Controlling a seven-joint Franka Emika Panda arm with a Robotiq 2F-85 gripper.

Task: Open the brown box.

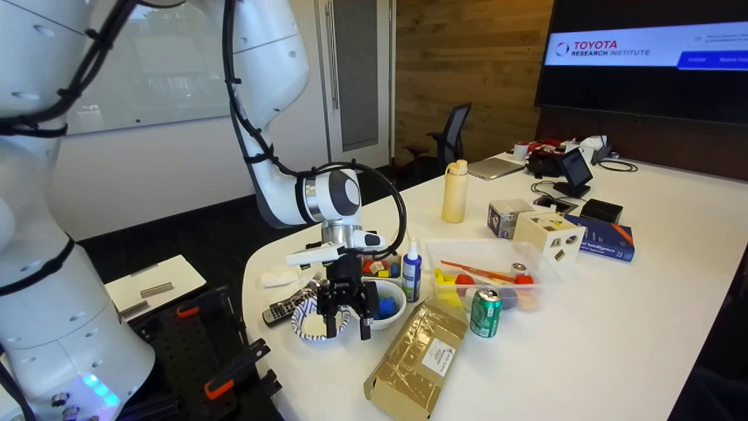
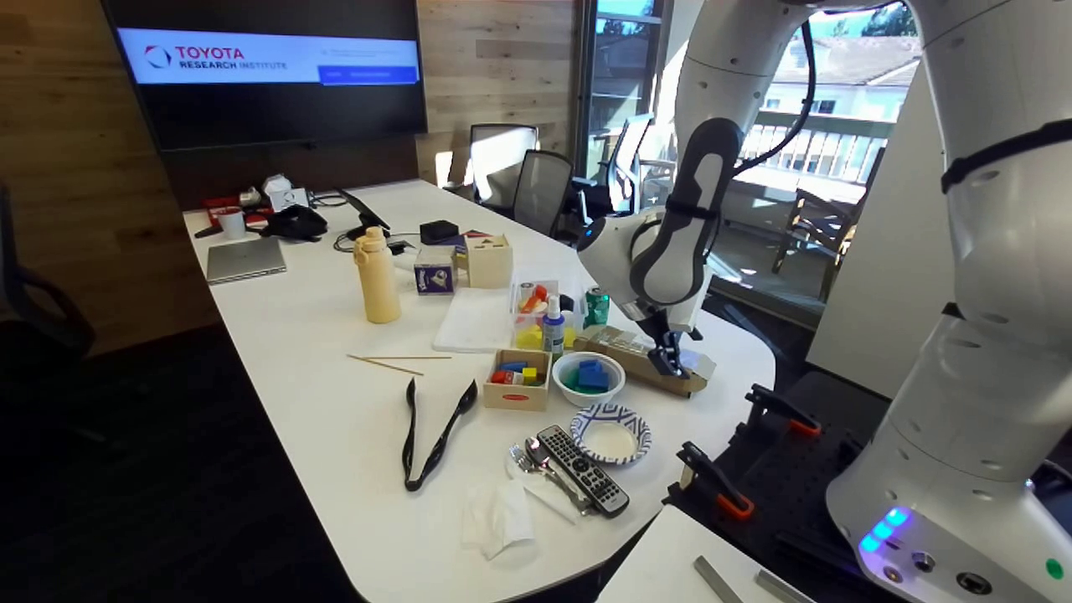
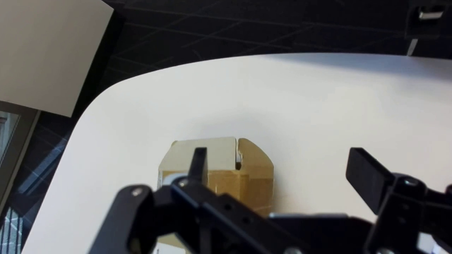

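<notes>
On a white table [image 1: 619, 339], near its rounded end, lay one brown box [image 1: 409, 359]: flat, golden-brown, glossy in patches, bearing a white label [image 1: 438, 356]. At one end, as the wrist view recorded, a greyish flap [image 3: 220, 153] and a brown flap [image 3: 257, 158] sat side by side with a narrow dark gap between them. One gripper [image 1: 348, 333], black, hung near that end, its fingers [image 3: 365, 174] spread well apart; in the wrist view one finger overlapped the box and the other showed against the table. Neither touched the box.

Just beside the box stood one green can [image 1: 486, 314], upright, and one white bowl [image 2: 589, 399] holding blue and green pieces [image 2: 593, 375]. Near it were one clear plastic bin [image 1: 544, 282], one blue spray bottle [image 1: 412, 278], upright, and one wooden tray [image 2: 502, 400] of coloured blocks [image 2: 530, 374]. One patterned bowl [image 2: 610, 441] had one remote control [image 2: 584, 471] just beside it. Farther off lay one pair of black tongs [image 2: 441, 446], legs apart; two thin sticks [image 2: 402, 358]; one crumpled white tissue [image 2: 507, 519]. Farther from the box stood one pale yellow bottle [image 1: 454, 197], upright, and one pale box [image 1: 540, 234] with cut-out holes, the latter next to a dark blue book [image 1: 605, 241], laid flat.
</notes>
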